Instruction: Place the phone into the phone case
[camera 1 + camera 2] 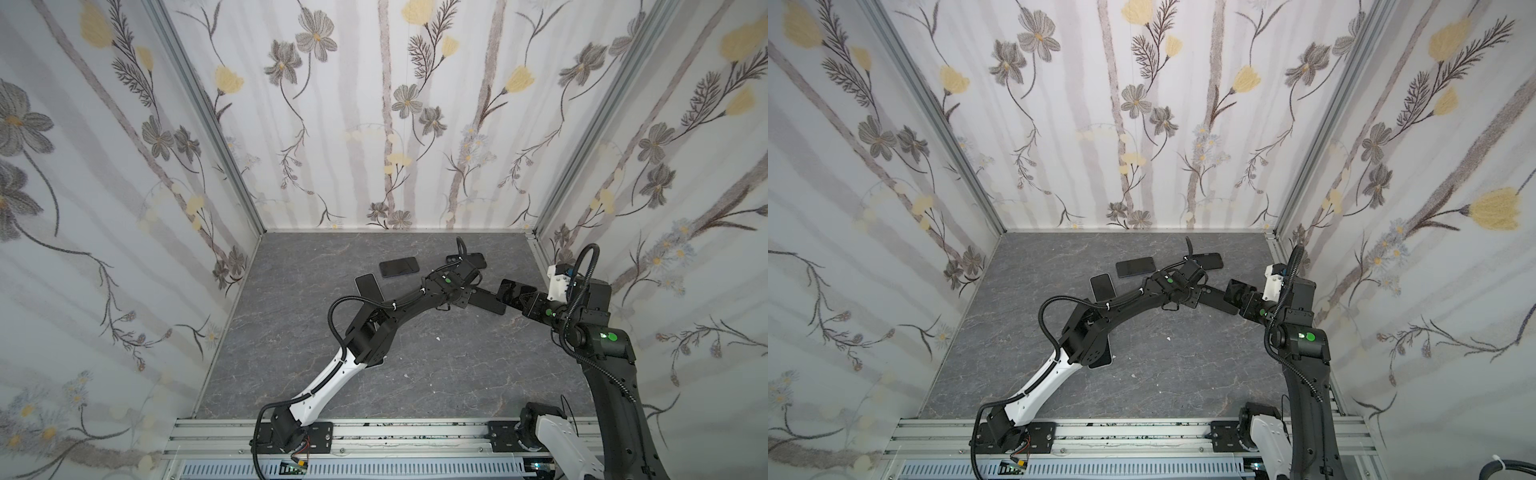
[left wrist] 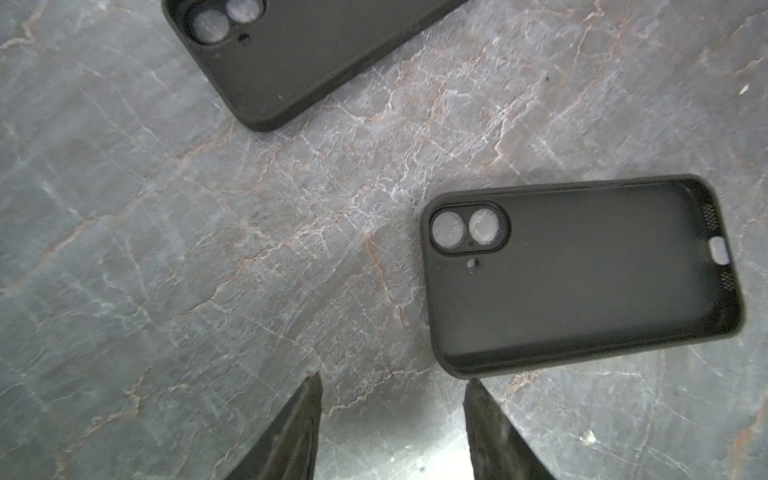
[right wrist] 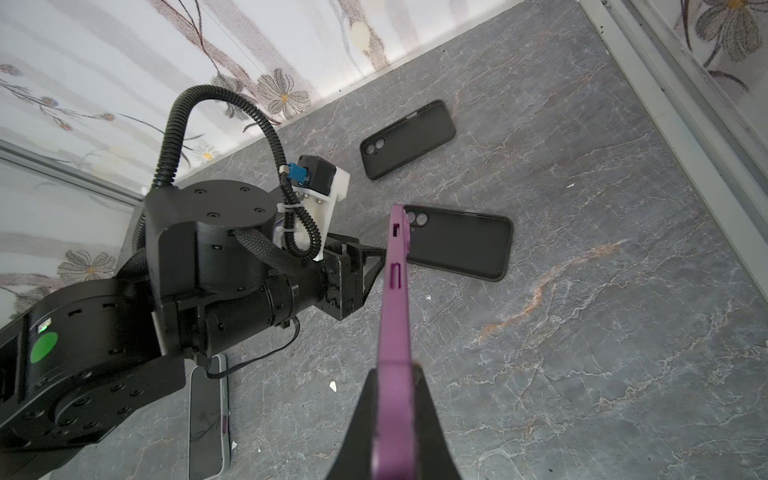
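My right gripper (image 3: 395, 374) is shut on a purple phone (image 3: 397, 299), held edge-on above the table; in both top views it shows dark at the right (image 1: 510, 293) (image 1: 1237, 291). An empty black phone case (image 2: 582, 274) lies open side up on the table (image 1: 487, 302) (image 3: 461, 243). My left gripper (image 2: 392, 382) hovers at that case's camera-hole end, open, with only table between its fingers. One fingertip (image 2: 469, 388) sits right at the case's rim. In a top view the left gripper (image 1: 469, 296) reaches across towards the right arm.
A second black case (image 2: 311, 54) (image 1: 478, 259) lies farther back. A dark phone (image 1: 398, 267) lies at the back centre. Another phone (image 1: 368, 286) (image 3: 208, 419) is partly under the left arm. Flowered walls close in the grey marbled table (image 1: 436, 374).
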Tool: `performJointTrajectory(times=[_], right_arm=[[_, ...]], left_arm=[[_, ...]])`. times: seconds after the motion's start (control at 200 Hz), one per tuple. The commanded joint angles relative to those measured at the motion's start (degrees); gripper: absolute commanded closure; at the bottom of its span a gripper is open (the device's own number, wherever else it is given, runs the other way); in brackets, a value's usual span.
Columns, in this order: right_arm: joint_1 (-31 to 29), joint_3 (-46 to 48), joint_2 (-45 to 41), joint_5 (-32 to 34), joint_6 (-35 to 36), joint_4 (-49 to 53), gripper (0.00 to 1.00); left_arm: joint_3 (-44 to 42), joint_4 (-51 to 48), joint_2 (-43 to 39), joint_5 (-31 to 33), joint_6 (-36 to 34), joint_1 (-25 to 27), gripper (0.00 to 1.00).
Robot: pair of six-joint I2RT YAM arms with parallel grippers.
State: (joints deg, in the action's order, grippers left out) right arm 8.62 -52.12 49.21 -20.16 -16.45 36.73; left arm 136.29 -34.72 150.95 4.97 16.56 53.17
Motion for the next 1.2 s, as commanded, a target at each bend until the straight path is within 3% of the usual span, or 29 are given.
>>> performJointTrajectory(times=[0.0,0.455,0.704,1.029,1.194], right_arm=[[-0.1,1.0,-0.3,-2.1,-0.2,-4.2,1.00],[-0.1,3.6,-0.6,-2.5,-0.1,-4.9,1.00],[-0.1,4.0,-0.7,-2.4,0.3,-5.4,1.00],[-0.3,3.3,0.4,-3.4,0.5,-6.3,1.00],[-0.4,2.8,1.0,-3.8,0.5,-6.3,1.00]], left_arm=[[0.7,1.8,1.1,0.3,0.2,0.0,0.45],[2.3,4.7,3.0,0.0,0.7,-0.1,0.45],[2.3,7.0,1.5,-4.0,2.5,-0.8,0.45],[3.0,11.9,5.5,-2.5,2.9,-1.7,0.44],[7.6,9.3,8.3,0.0,1.5,-1.6,0.45]])
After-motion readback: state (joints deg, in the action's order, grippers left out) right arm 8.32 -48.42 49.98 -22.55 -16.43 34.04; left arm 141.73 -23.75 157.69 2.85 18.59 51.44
